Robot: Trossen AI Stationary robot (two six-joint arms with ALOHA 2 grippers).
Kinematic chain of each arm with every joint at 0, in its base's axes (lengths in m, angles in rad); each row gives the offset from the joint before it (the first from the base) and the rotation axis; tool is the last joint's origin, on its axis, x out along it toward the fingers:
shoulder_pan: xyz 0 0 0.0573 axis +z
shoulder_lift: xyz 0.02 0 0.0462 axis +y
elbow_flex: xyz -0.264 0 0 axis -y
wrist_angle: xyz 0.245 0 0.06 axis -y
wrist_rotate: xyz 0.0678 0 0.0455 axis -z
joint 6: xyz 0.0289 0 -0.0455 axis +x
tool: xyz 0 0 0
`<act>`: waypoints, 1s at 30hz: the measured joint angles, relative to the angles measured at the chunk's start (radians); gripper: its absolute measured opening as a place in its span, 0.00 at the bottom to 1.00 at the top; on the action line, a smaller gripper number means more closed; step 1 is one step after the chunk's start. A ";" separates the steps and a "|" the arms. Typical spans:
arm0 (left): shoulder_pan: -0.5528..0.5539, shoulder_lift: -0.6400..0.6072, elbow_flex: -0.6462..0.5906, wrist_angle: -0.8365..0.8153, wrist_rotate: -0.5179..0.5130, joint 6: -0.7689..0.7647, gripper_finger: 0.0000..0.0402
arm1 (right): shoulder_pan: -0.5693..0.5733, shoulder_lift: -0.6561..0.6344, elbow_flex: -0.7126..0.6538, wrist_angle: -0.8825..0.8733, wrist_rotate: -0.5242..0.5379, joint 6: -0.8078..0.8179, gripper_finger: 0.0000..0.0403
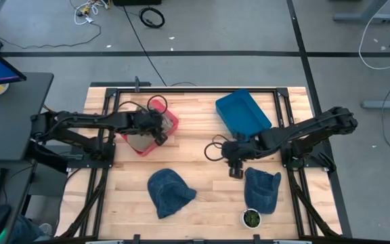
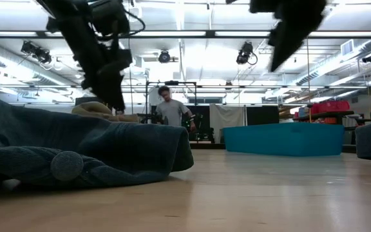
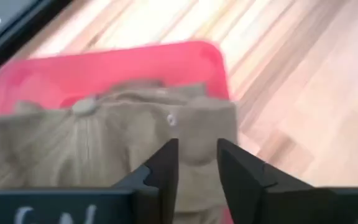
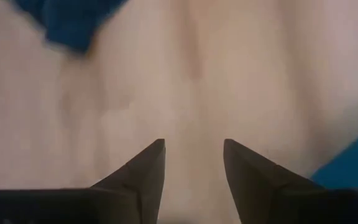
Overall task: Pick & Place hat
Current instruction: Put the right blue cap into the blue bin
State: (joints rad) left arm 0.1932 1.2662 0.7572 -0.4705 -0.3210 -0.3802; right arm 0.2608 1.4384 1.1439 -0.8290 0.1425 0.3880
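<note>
A tan hat point(image 3: 104, 143) lies in a red bin point(image 3: 110, 62) at the table's left; in the high view the hat point(image 1: 141, 141) fills the bin point(image 1: 173, 120). My left gripper point(image 3: 197, 155) is open by a narrow gap, right over the hat, with nothing between its fingers. A dark blue hat point(image 1: 170, 192) lies flat on the table's near middle. A second blue hat point(image 1: 263, 191) lies near right. My right gripper point(image 1: 235, 169) hovers open over bare wood point(image 4: 194, 93), just left of that second hat. My left gripper comes at the tan hat's near part point(image 3: 194, 134) slanting down from the left. In the low view its fingertips point(image 2: 118, 106) reach the hat's top point(image 2: 98, 109). I cannot tell whether they touch it.
A blue bin point(image 1: 244, 112) sits at the far right of the table, tilted. A small round green thing point(image 1: 251, 217) stands at the near edge, below the right-hand hat. Bare wood lies between the two blue hats. A person point(image 2: 171, 109) stands in the room beyond the table.
</note>
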 joint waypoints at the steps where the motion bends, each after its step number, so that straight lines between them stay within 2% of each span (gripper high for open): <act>1: -0.006 -0.013 0.004 -0.016 0.000 0.004 0.31 | 0.008 0.001 0.014 -0.050 -0.042 0.044 0.41; 3: -0.021 -0.018 0.025 -0.007 -0.005 0.026 0.34 | 0.027 0.000 0.018 -0.111 -0.107 0.120 0.41; 8: -0.049 -0.024 0.061 -0.007 -0.021 0.037 0.39 | 0.094 0.002 -0.019 -0.224 -0.193 0.334 0.41; 15: -0.089 -0.025 0.069 -0.019 -0.022 0.035 0.39 | 0.190 0.001 -0.131 -0.220 -0.302 0.593 0.41; 23: -0.108 -0.025 0.069 -0.017 -0.022 0.032 0.37 | 0.242 0.002 -0.286 0.061 -0.323 0.636 0.41; 30: -0.108 -0.025 0.069 -0.017 -0.022 0.026 0.37 | 0.241 0.002 -0.347 0.083 -0.300 0.624 0.41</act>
State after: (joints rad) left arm 0.0849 1.2415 0.8265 -0.4871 -0.3433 -0.3546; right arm 0.5018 1.4403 0.7964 -0.7464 -0.1578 1.0123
